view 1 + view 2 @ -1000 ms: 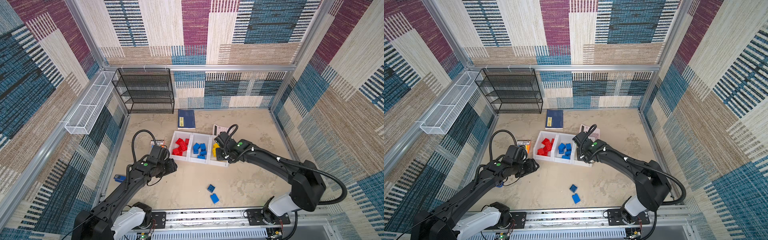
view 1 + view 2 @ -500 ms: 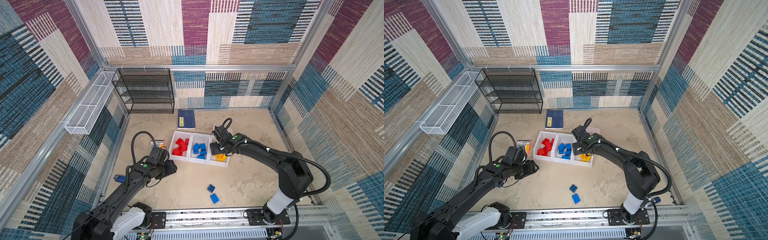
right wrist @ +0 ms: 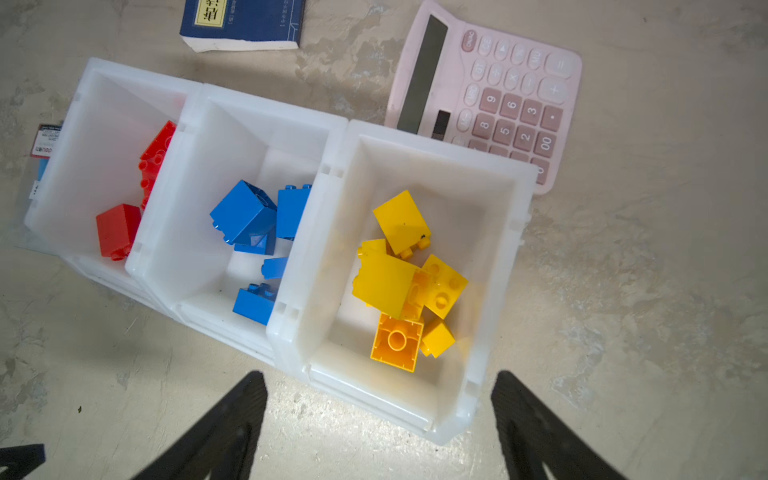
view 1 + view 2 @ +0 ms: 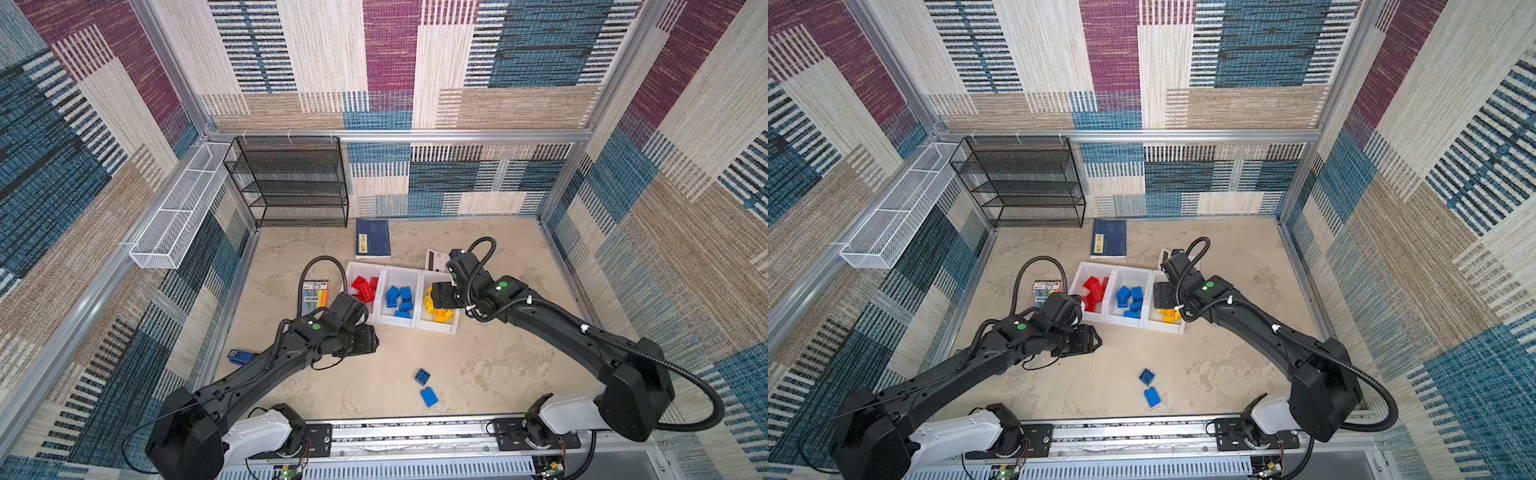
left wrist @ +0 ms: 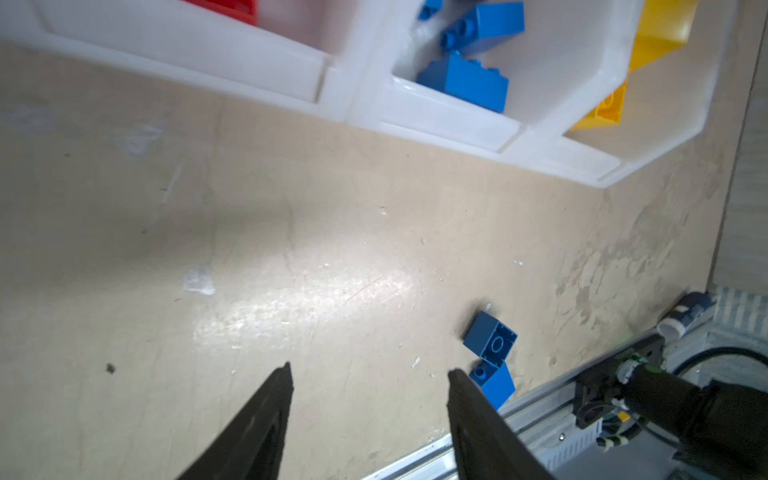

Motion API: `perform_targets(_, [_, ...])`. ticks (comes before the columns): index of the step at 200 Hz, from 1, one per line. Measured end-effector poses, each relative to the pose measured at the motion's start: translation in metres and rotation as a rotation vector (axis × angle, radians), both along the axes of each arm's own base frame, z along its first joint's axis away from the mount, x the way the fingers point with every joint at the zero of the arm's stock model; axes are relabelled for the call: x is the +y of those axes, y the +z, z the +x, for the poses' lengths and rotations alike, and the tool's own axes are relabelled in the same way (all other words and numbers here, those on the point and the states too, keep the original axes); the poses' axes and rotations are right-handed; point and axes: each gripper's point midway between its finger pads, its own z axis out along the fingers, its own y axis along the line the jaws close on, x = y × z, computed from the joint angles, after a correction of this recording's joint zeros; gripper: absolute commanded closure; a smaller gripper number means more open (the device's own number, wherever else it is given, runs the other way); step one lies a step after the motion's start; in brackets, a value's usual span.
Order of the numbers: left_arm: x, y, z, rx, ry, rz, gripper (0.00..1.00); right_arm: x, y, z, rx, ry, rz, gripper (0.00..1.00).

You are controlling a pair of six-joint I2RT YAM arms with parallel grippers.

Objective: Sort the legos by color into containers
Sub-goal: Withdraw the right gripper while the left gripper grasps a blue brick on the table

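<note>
Three joined white containers [image 4: 436, 329] [image 4: 1168, 328] [image 3: 515, 216] [image 5: 449, 120] stand mid-table. In them lie red legos [image 4: 363, 286] [image 3: 118, 228], blue legos [image 4: 401, 299] [image 3: 245, 212] and yellow legos [image 4: 440, 313] [image 3: 395, 286], one colour per container from left to right. Two loose blue legos [image 4: 422, 376] [image 4: 429, 396] [image 5: 490, 338] lie near the front rail. My right gripper [image 4: 434, 295] [image 3: 380, 376] hangs open and empty over the yellow container. In front of the red container my left gripper [image 4: 372, 338] [image 5: 370, 370] is open and empty, the loose blue legos to its right.
A marker pack [image 4: 314, 293] lies left of the containers. A blue book [image 4: 372, 237] and a pink calculator [image 3: 490, 95] lie behind them. The black mesh rack [image 4: 291, 183] and white wire basket [image 4: 178, 212] are at the back left. A metal rail [image 4: 415, 432] runs along the front.
My right gripper has opened over the yellow container, where more yellow legos now show. The left arm has moved a little to the right.
</note>
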Motion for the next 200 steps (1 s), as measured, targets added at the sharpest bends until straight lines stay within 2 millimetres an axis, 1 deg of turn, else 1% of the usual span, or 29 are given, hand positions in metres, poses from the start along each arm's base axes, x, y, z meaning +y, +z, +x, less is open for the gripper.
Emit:
perform_targets(20, [-0.027,-0.009,-0.007,0.012,-0.089,0.041,0.37,-0.012,-0.003,-0.010,0.004,-0.034,0.019,0.11])
perform_targets(46, [-0.060,-0.020,-0.016,0.024,-0.197,0.083,0.37,-0.033,-0.011,-0.023,0.016,-0.093,0.038,0.11])
perform_targets(84, [-0.097,-0.033,-0.027,0.016,-0.332,0.138,0.37,-0.067,-0.016,-0.037,0.009,-0.193,0.078,0.11])
perform_targets(102, [-0.113,-0.037,-0.032,0.005,-0.393,0.165,0.37,-0.077,-0.016,-0.040,-0.002,-0.225,0.092,0.11])
perform_targets(115, [-0.125,-0.042,-0.037,0.004,-0.438,0.183,0.37,-0.081,-0.016,-0.042,-0.004,-0.239,0.099,0.11])
perform_targets(134, [-0.138,-0.050,-0.045,0.006,-0.503,0.217,0.37,-0.081,-0.017,-0.044,0.002,-0.239,0.112,0.11])
perform_targets(156, [-0.148,-0.060,-0.052,0.004,-0.558,0.265,0.37,-0.081,-0.019,-0.045,0.010,-0.236,0.116,0.11])
perform_targets(176, [-0.149,-0.069,-0.058,0.002,-0.590,0.312,0.40,-0.081,-0.021,-0.046,0.014,-0.238,0.116,0.11])
perform_targets(200, [-0.145,-0.076,-0.062,0.010,-0.606,0.349,0.48,-0.080,-0.022,-0.047,0.020,-0.233,0.120,0.11])
